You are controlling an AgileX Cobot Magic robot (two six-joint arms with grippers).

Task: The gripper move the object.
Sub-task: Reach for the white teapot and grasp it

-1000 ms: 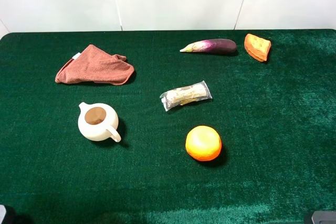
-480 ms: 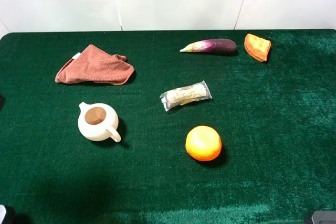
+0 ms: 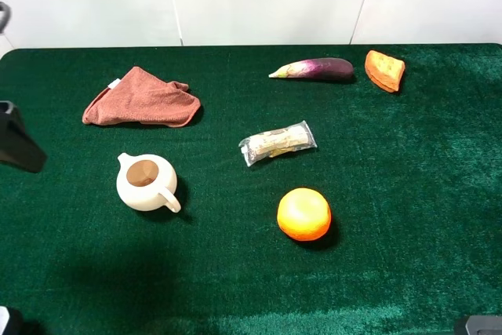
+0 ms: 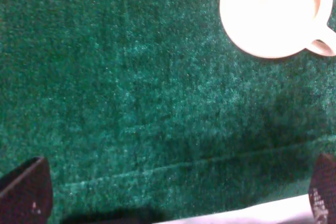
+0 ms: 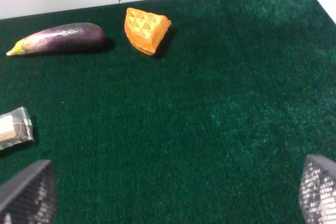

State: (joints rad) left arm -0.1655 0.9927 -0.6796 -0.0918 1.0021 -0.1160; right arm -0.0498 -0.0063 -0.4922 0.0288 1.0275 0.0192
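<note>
Pitcher approach: left arm is the nearer one.
Pitcher (image 3: 146,182) stands upright, well left of the orange (image 3: 303,213), handle end turned toward it. Left gripper (image 4: 173,190) hangs farther left of the pitcher, jaws spread, empty. Right gripper (image 5: 168,192) is likewise spread, beyond the orange.

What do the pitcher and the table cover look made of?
Pitcher: probably glazed ceramic. It is cream-white and smooth with a soft sheen, brown inside, and has a thick loop handle. Plastic cannot be ruled out.
Table cover: dark green short-pile fabric, velvet-like. Lighter and darker streaks show where the nap lies differently.
</note>
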